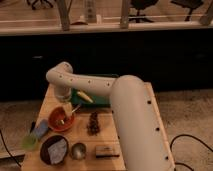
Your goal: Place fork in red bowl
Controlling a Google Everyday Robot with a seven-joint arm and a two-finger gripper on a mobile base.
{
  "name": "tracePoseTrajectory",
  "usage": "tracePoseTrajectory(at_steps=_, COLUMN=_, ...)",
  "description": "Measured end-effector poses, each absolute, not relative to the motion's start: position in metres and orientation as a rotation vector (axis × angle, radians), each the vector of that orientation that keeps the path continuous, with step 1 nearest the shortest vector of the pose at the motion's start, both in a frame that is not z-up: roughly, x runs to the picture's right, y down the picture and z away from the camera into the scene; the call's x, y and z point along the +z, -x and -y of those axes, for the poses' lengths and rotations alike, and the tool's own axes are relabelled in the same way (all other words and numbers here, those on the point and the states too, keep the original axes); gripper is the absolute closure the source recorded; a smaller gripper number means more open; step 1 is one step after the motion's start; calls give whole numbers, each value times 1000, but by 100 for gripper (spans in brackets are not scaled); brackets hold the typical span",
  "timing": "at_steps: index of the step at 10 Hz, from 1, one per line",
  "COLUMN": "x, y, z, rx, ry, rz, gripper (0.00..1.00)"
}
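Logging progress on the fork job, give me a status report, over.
Gripper low over the red bowl, far rim. Fork slanted, lower end in the bowl, handle out over the rim. Yellow object behind, apart from the bowl.

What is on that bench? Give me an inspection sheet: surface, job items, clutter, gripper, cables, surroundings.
Surface: wooden table, crowded on its left half.
Job's things: fork slants with one end in the red bowl, the other end sticking out past the rim.
Clutter: yellow oblong thing on a green tray; dark bowl holding grey cloth; metal cup; brown clump; small box.
Gripper: gripper low over the red bowl, by the fork.
Cables: black cable on the floor.
Surroundings: dark partition behind.
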State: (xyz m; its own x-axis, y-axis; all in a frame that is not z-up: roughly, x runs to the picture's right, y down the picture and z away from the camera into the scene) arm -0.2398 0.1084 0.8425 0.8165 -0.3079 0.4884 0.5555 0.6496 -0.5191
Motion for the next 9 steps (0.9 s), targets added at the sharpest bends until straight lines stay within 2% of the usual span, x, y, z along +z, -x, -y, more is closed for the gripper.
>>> tracePoseTrajectory(at_steps=9, x=845, y=239, z=-99, rx=-501, ry=708, rz=371, gripper=20)
